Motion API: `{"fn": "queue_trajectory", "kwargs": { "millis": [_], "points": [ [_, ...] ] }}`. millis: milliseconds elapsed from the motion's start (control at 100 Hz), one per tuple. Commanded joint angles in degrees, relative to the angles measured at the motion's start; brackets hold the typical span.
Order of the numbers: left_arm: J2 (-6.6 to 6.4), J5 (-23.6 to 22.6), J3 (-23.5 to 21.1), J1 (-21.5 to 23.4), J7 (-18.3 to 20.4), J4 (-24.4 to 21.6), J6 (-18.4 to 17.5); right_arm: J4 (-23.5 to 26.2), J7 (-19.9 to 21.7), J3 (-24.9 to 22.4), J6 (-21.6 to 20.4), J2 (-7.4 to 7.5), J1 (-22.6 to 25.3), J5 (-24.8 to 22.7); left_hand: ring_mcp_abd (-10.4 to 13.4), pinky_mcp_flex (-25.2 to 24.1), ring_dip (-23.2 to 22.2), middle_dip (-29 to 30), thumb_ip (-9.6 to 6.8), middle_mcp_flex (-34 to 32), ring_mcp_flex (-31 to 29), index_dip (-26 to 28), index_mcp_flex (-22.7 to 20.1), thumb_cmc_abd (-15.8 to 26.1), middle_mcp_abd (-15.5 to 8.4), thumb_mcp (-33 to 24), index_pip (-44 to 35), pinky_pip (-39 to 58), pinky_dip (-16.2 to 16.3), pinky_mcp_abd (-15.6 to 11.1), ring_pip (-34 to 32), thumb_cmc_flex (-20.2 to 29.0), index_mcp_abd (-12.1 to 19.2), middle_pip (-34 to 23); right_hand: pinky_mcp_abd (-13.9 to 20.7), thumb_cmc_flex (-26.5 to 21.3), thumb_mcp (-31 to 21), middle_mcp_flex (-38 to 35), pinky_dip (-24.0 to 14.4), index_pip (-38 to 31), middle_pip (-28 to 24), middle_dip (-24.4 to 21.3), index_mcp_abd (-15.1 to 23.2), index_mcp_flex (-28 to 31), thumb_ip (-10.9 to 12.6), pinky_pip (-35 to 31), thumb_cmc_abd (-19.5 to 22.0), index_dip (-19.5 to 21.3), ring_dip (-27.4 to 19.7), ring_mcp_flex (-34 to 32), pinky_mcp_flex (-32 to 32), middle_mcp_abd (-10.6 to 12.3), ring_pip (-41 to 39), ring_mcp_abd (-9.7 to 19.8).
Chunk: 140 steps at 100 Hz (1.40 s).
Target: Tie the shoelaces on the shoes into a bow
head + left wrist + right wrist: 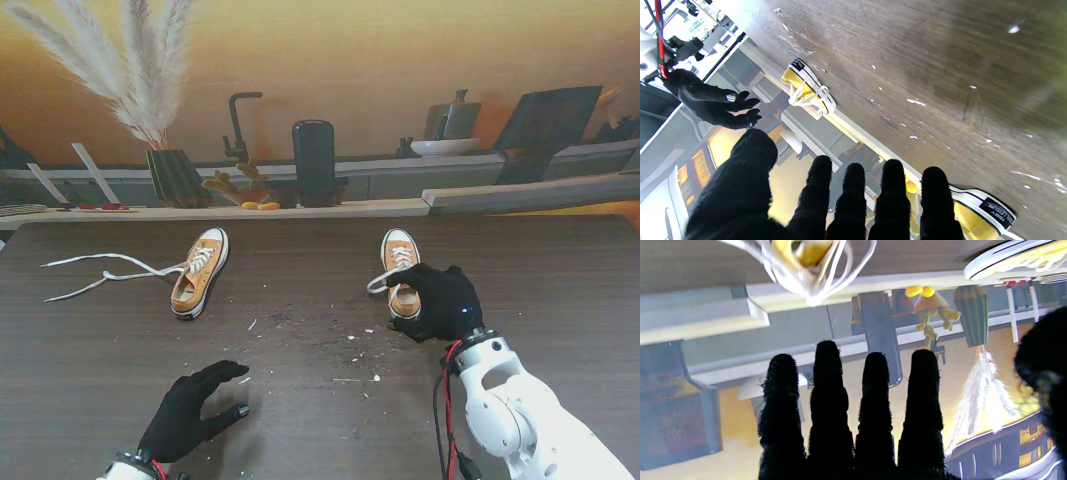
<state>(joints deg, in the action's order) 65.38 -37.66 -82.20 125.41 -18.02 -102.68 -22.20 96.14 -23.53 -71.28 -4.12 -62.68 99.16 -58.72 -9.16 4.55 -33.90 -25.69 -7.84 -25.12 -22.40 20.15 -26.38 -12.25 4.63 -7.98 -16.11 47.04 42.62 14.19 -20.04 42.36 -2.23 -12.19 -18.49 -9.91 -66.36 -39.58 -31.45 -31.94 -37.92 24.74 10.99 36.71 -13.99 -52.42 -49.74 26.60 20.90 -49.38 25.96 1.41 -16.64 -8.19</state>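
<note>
Two yellow canvas shoes with white soles stand on the dark wood table (560, 290). The left shoe (200, 272) (983, 213) (1017, 253) has its white laces (100, 270) untied and trailing far out to the left. The right shoe (401, 262) (808, 88) (806, 253) shows a lace loop (379, 283) on its left side. My right hand (442, 300) (711, 100) hovers over that shoe's heel, half open, fingers (828, 400) slightly bent and apart, holding nothing. My left hand (195, 410) is open near the table's front, its fingers (853, 200) spread, well short of the left shoe.
White specks and scraps (345, 350) are scattered on the table between the shoes and me. Behind the table's far edge runs a ledge with a ribbed vase of pampas grass (175, 175), a black cylinder (313, 160) and yellow fruit (260, 204).
</note>
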Motion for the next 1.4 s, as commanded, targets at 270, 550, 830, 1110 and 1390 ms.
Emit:
{"fn": "queue_trajectory", "kwargs": {
  "millis": [270, 550, 830, 1110, 1390],
  "points": [
    [-0.16, -1.2, 0.4, 0.6, 0.4, -0.7, -0.8, 1.4, -2.3, 0.8, 0.4, -1.88, 10.1, 6.9, -0.2, 0.1, 0.4, 0.6, -0.08, 0.2, -1.2, 1.0, -1.0, 2.0, -0.1, 2.4, 0.1, 0.3, 0.0, -0.1, 0.3, 0.9, 2.6, 0.4, 4.4, -1.5, 8.2, 6.1, 8.5, 4.9, 8.3, -6.6, -1.4, -5.5, 1.9, 10.1, 6.6, -3.6, -6.6, 10.1, -10.3, -1.3, 8.2, -0.8],
    [-0.24, -2.0, 1.2, 0.5, 0.1, -1.7, 0.3, -1.9, -4.5, 2.2, -0.4, -2.72, 10.6, 10.7, -0.5, 0.1, 0.5, 0.4, -0.08, -0.7, -1.2, 1.0, -1.5, 2.2, 0.3, 2.4, 0.0, 0.2, 0.0, 0.1, 0.6, 1.1, 2.4, -0.1, 5.6, -3.6, 13.6, 8.0, 11.0, 5.8, 8.9, -7.3, -2.5, -7.0, 2.7, 11.1, 11.4, -4.4, -7.4, 12.8, -13.4, -1.8, 8.6, -0.6],
    [-1.2, -8.2, 0.7, -2.7, 3.3, -7.4, 9.5, -3.0, -5.8, 2.2, -1.3, -3.26, 10.8, 12.8, -0.1, -0.1, 3.1, 0.8, -0.17, -0.5, -0.5, 0.9, -1.6, 2.5, 0.3, 2.0, 0.5, -1.3, -0.7, 0.1, 4.3, 2.2, 2.4, 0.5, 4.9, -4.1, 13.5, 7.6, 10.9, 5.3, 8.3, -7.3, -3.2, -6.7, 3.0, 10.2, 11.2, -4.2, -6.9, 12.0, -13.1, -2.4, 7.8, -1.1],
    [-2.93, -13.6, 0.8, -13.1, 15.1, -8.4, 21.6, -2.7, -4.6, 1.3, -1.9, -3.35, 11.5, 14.3, 0.5, -1.0, 4.1, 1.2, -1.25, 1.6, 0.9, 0.8, -0.7, 1.0, -0.2, 0.1, 0.8, -3.9, -1.7, -0.7, 6.6, 4.0, 2.7, 1.4, 4.8, -4.6, 14.1, 8.2, 10.8, 5.5, 8.3, -7.4, -3.5, -7.3, 3.0, 10.0, 11.7, -4.3, -6.8, 12.2, -13.2, -2.6, 7.7, -1.6],
    [-4.18, -20.6, 3.7, -25.7, 21.2, -3.1, 26.5, -2.8, -3.0, 1.1, -1.8, -3.24, 11.3, 15.2, 2.9, -1.3, 5.6, 1.8, -1.22, 2.5, 1.7, 0.7, -0.3, -5.5, -2.6, -10.9, -0.3, -9.0, -2.6, -2.1, 8.8, 7.4, 4.5, 1.4, 4.7, -5.0, 15.2, 8.5, 10.8, 5.6, 8.2, -7.4, -3.6, -7.8, 3.1, 10.0, 12.4, -4.4, -6.7, 12.5, -13.3, -2.7, 7.8, -1.8]
  ]
}}
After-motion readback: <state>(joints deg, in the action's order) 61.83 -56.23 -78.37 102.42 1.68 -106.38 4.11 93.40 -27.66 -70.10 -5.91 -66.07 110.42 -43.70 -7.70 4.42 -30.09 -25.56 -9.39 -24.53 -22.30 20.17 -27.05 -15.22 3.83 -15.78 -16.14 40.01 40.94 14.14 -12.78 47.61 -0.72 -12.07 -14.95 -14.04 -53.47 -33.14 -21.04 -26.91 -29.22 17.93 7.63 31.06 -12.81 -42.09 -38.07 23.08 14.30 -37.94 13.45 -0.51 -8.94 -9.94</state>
